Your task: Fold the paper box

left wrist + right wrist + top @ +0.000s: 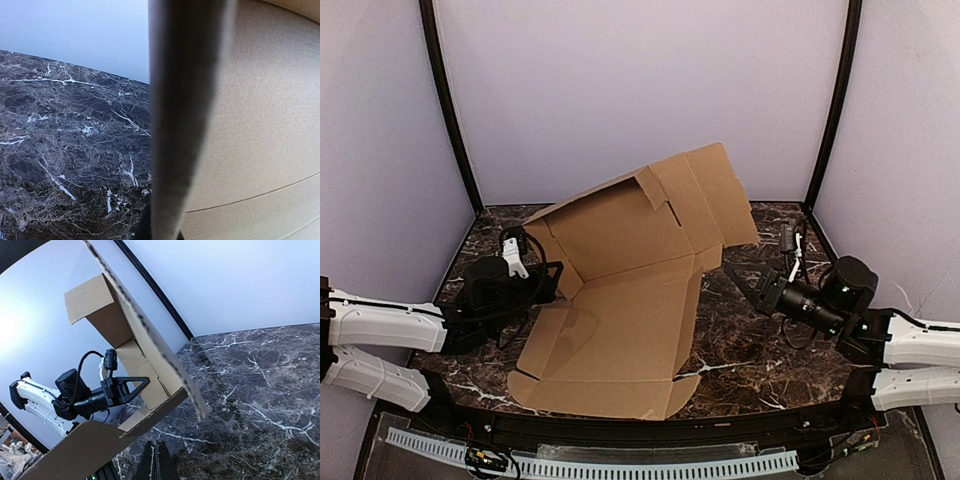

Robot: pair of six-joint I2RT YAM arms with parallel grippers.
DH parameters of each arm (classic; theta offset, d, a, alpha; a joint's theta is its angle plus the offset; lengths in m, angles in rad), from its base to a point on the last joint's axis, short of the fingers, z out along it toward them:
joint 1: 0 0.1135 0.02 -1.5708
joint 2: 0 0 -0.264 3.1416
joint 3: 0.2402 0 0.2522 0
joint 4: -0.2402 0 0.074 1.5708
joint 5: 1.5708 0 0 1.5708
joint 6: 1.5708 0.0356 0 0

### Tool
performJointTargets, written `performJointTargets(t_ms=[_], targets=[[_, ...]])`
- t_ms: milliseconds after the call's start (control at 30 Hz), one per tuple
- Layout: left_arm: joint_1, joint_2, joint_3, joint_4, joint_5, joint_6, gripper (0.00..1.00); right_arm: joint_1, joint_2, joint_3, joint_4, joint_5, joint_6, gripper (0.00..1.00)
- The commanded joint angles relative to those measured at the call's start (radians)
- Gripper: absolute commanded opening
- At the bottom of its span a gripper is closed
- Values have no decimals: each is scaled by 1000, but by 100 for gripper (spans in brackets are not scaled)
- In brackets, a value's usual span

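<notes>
The paper box (620, 330) is a plain brown die-cut sheet. Its near half lies flat on the table and its far half (630, 215) is raised and leans back. My left gripper (558, 284) is shut on the upright side flap at the sheet's left. In the left wrist view that flap is a blurred band edge-on (185, 120), with slivers of the fingers (142, 229) on either side and cardboard (265, 130) to the right. My right gripper (729, 269) is shut and empty, just off the sheet's right edge. In its own view it (159, 460) hovers over the marble below the raised panel (107, 322).
The table (770, 340) is dark marble with white veins. Pale walls enclose it, with black posts at the back left (450, 120) and back right (832, 110). A perforated white rail (620, 465) runs along the near edge. The left arm (75, 395) shows beyond the box.
</notes>
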Motion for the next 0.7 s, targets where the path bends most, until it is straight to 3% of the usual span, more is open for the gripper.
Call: performJointTargets(t_ms=[0,400,667], targets=[[6,-16,-12,16,18,-29,1,5,56,0,185,-57,38,0],[6,-6,-17,60,71,-62,1,16,241,44,457,-118,57,0],[6,1,-16,79,89,-66,1,39,321,81,543,-129,69,0]])
